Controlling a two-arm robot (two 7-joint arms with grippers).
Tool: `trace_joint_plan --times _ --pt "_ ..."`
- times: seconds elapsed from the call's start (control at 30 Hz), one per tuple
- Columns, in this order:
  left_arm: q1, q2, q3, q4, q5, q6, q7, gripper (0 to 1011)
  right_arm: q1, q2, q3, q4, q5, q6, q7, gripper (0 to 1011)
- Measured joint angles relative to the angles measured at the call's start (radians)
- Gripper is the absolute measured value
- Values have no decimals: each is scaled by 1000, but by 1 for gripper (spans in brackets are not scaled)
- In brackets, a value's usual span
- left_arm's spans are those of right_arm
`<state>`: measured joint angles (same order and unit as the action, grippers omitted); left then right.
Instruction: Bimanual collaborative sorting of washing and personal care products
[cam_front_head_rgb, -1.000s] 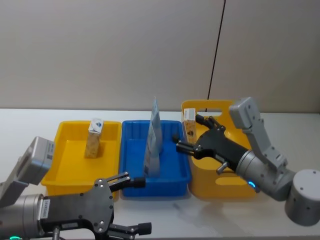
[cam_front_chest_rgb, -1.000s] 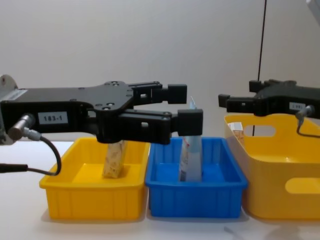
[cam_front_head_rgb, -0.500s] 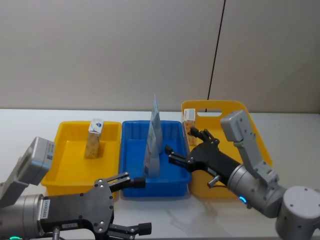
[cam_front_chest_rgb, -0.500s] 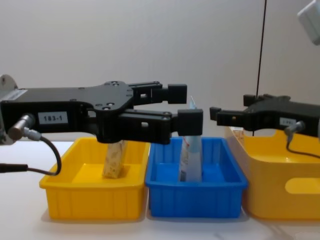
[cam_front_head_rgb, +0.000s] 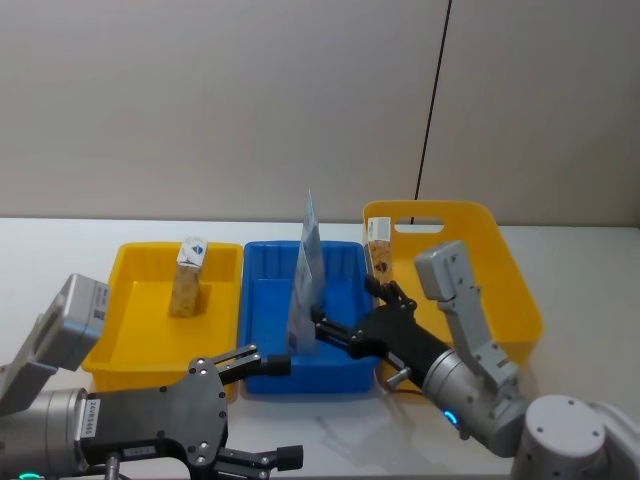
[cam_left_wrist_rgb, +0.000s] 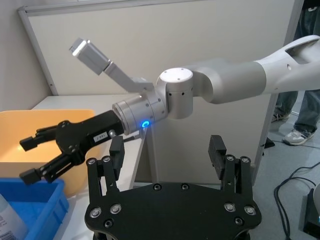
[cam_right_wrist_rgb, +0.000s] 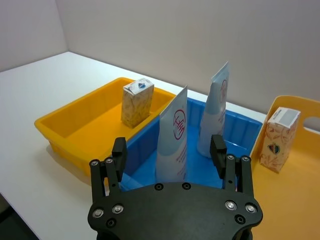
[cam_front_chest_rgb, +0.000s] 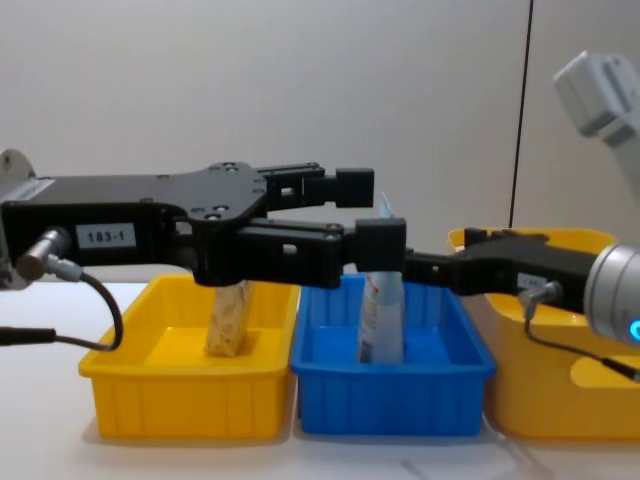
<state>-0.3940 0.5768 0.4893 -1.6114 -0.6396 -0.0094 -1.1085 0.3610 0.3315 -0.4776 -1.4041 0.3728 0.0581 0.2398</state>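
White counter (cam_front_head_rgb: 560, 240): three containers are carried in a row along its middle, and both arms are reached in from its near edge.
Yellow tray (cam_front_head_rgb: 140, 345): it is placed at the left end of the row; a small cream carton (cam_front_head_rgb: 187, 277) is stood upright in its far part.
Blue tray (cam_front_head_rgb: 345, 375): it is set in the middle, touching the yellow tray; two pouches are stood upright inside.
Pale blue-white upright pouch (cam_front_head_rgb: 310, 255): it is seen towards the far side of the blue tray.
White pouch with a red round mark (cam_right_wrist_rgb: 173, 136): it is stood just nearer the near edge than the pale pouch, in the same tray.
Yellow basket (cam_front_head_rgb: 505, 290): it is placed at the right end of the row, taller than the trays; a second cream carton (cam_front_head_rgb: 379, 247) is stood in its far left corner.
Left tool (cam_front_head_rgb: 262, 408): it is held at the near edge, in front of the yellow and blue trays; its fingers are spread wide and nothing is held.
Right tool (cam_front_head_rgb: 325, 330): it is held above the blue tray's right part, close beside the pouches; its fingers are parted and nothing is gripped between them.
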Motion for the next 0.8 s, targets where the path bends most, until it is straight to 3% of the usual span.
trace_joint_plan --times 0.8 --pt "0 0 0 0 0 0 0 1001 69 -109 -12 173 -39 -38 -23 1004"
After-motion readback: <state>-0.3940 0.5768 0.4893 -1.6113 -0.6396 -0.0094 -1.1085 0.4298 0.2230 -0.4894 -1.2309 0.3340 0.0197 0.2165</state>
